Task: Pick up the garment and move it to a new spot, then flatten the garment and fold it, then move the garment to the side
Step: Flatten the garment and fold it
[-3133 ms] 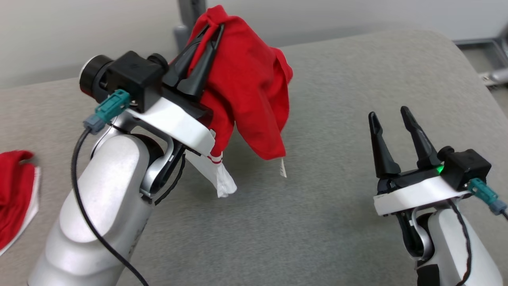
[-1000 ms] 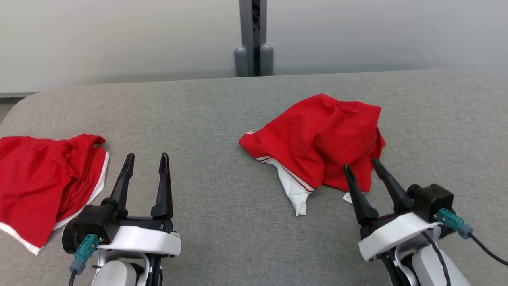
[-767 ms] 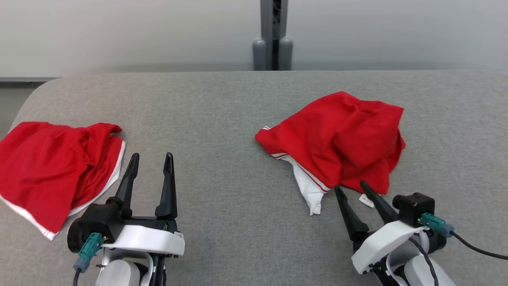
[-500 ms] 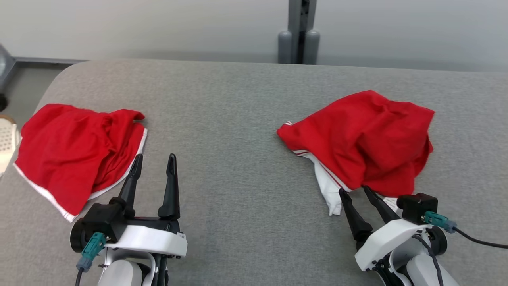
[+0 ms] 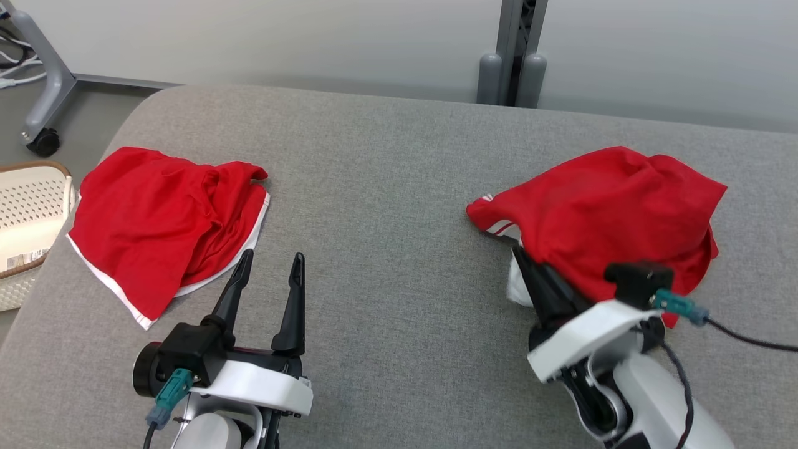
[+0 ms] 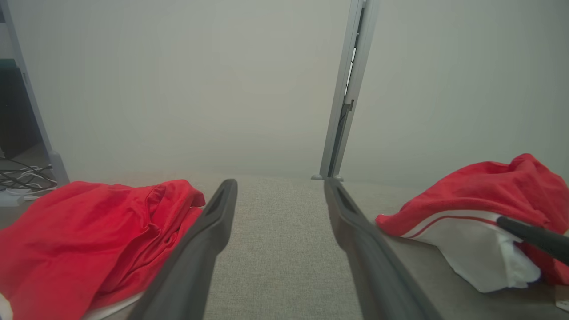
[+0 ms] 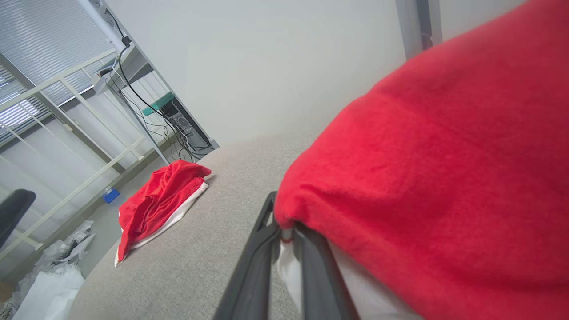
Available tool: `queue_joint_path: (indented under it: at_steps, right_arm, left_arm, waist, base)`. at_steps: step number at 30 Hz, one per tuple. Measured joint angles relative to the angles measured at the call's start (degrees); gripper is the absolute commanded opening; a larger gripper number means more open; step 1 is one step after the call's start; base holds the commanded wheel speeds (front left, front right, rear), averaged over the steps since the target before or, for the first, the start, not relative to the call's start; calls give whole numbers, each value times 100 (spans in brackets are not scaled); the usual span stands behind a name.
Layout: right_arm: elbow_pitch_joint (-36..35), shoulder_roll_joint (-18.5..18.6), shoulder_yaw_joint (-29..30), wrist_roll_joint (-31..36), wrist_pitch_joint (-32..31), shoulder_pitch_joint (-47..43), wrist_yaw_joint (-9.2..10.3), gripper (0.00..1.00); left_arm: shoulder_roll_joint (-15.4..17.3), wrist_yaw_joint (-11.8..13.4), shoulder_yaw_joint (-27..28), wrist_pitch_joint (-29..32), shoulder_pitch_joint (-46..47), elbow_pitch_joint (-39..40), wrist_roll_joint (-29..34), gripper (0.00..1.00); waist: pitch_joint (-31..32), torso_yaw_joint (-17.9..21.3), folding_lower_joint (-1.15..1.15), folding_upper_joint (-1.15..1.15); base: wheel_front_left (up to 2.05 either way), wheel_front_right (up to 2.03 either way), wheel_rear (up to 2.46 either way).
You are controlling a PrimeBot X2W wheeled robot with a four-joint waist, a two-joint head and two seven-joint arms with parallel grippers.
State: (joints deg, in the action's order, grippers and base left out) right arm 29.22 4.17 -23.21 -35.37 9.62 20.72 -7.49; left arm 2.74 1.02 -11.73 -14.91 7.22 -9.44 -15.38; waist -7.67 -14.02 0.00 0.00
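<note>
The right gripper (image 7: 285,233) is pinching shut on the white near edge of the garment (image 5: 611,206), which is lying crumpled on the right part of the worktop. It is looking light, soft and floppy, so its corners would likely make the best holds. The left gripper (image 5: 272,254) is hovering with its jaws spread.

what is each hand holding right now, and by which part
The right hand is shut on the red garment on the right, pinching its near white edge. The left hand is open and holds nothing.
</note>
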Motion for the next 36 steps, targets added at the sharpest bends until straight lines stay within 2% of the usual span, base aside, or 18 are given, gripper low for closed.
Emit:
queue_joint_path:
  at_steps: [8,11,15,19,20,21,24,28,32,36]
  right_arm:
    - [-979,100,-350,-740,321,768,1,0]
    - [-1072,100,-388,-888,370,852,1,0]
    - [-612,149,-678,-777,141,822,0,0]
    - [377,120,-948,-654,-277,686,0,0]
    - [573,105,-980,-650,-365,681,0,46]
    - [766,87,-985,-637,-408,677,0,100]
    - [1213,4,-1015,-676,-691,662,0,100]
    - [1376,-58,-1092,-715,-746,675,0,100]
    - [1356,-40,-1066,-765,-605,698,0,100]
    - [1047,91,-987,-810,-447,693,0,100]
  left_arm:
    - [3,34,-98,0,0,20,-37,100]
    - [3,46,-124,0,-11,40,-78,100]
    - [4,55,-121,0,-100,57,-79,100]
    - [4,56,-147,0,-102,71,-91,100]
    - [3,56,-152,0,-101,73,-98,100]
    - [3,57,-157,0,-101,73,-107,100]
    - [4,67,-141,0,-102,65,-119,100]
    - [4,64,-100,0,-103,30,-119,100]
    - [4,53,-19,0,-103,13,-120,100]
    - [3,38,32,0,-103,24,-127,100]
  waist:
    - [192,-52,0,0]
    - [233,-110,0,0]
    - [244,-210,0,0]
    - [185,-317,0,0]
    - [171,-330,0,0]
    - [159,-337,0,0]
    - [146,-304,0,0]
    - [164,-144,0,0]
    - [228,109,0,0]
    - [321,424,0,0]
  base:
    - [0,0,0]
    - [0,0,0]
    - [0,0,0]
    - [0,0,0]
    - [0,0,0]
    - [0,0,0]
    - [0,0,0]
    - [0,0,0]
    - [0,0,0]
    - [0,0,0]
